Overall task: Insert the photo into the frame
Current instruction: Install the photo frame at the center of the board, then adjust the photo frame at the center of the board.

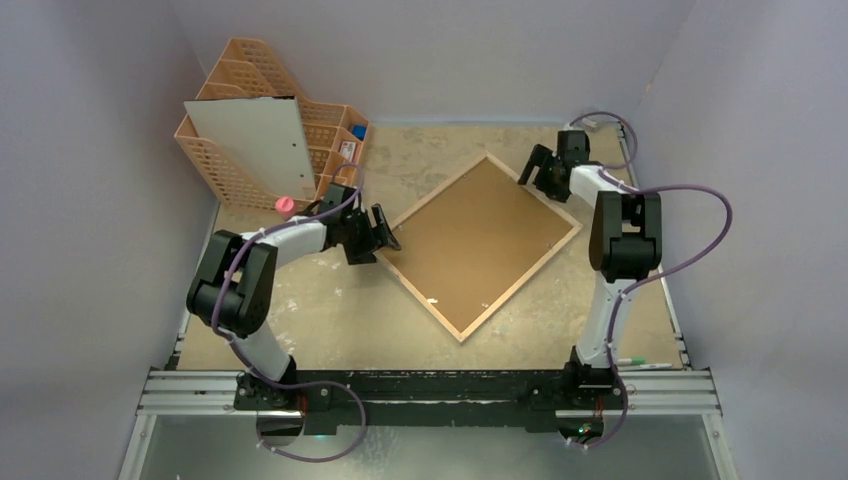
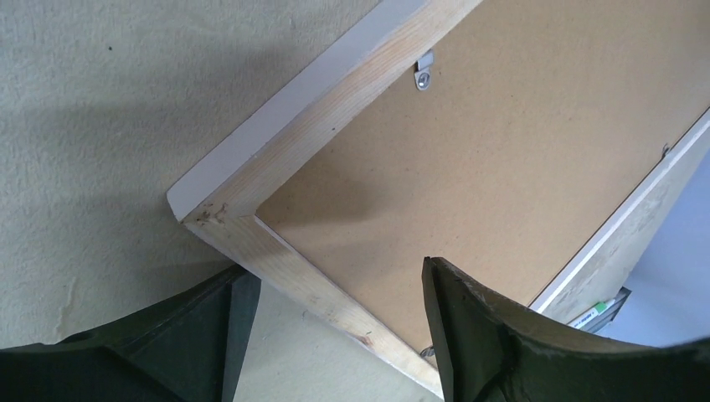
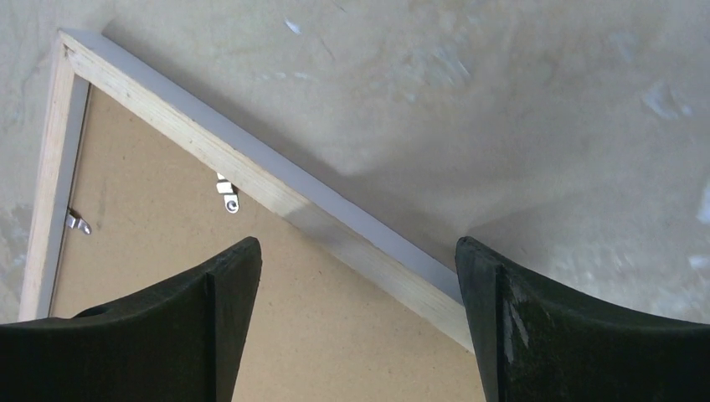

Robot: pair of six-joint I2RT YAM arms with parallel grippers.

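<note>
Scuffed tabletop, frame lying face-down, brown backing up.
My left claw and right claw both gape, empty, over its rim.

Pale lilac walls, scuffed beige tabletop, aluminium rail at near edge

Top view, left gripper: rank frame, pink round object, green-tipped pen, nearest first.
1. frame: its left corner sits right at the left gripper.
2. pink round object: off to that gripper's left.
3. green-tipped pen: far right, near side.
</note>
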